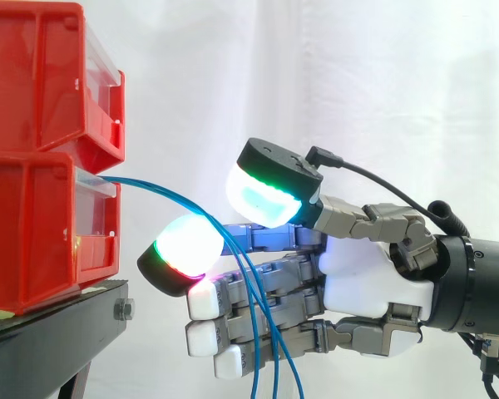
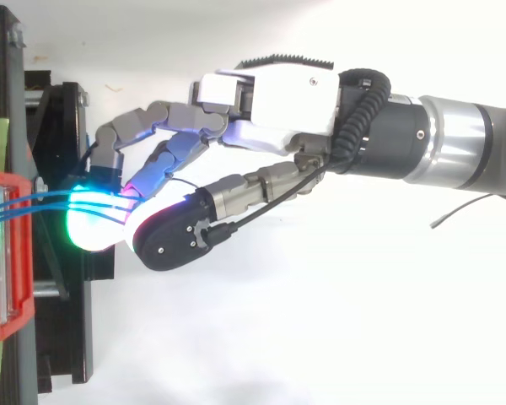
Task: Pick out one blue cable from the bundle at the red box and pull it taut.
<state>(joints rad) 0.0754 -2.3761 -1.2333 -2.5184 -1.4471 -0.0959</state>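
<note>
White curtain (image 1: 333, 75) behind everything. Red bins (image 1: 33, 91) are stacked two high on the black stand (image 1: 58, 332) at the left of the side view. From the top, one bin shows as a red corner (image 2: 0, 278) at the left edge.

Arm (image 2: 455, 143) comes in from the right, level. Hand (image 1: 366, 270) sits just off the front of the lower bin (image 1: 33, 233), not touching it.

Blue cables (image 1: 162, 193): several strands leave the lower bin's front.
- Side view: they arc over and down, pass between the thumb pad (image 1: 262, 199) and one glowing fingertip pad (image 1: 187, 243), cross in front of the lower fingers (image 1: 204, 301), then hang slack out of the bottom of the frame.
- Top view: the same strands (image 2: 34, 201) run near-straight from the bin to the glowing pads. The hanging part is hidden under the hand (image 2: 270, 97).

Hand state: half-open pinch. Thumb pad and that fingertip pad are open around the strands. From the side the gap is clearly open; from the top the pads overlap. The other fingers are loosely extended below. How many strands sit inside the pinch can't be told.
</note>
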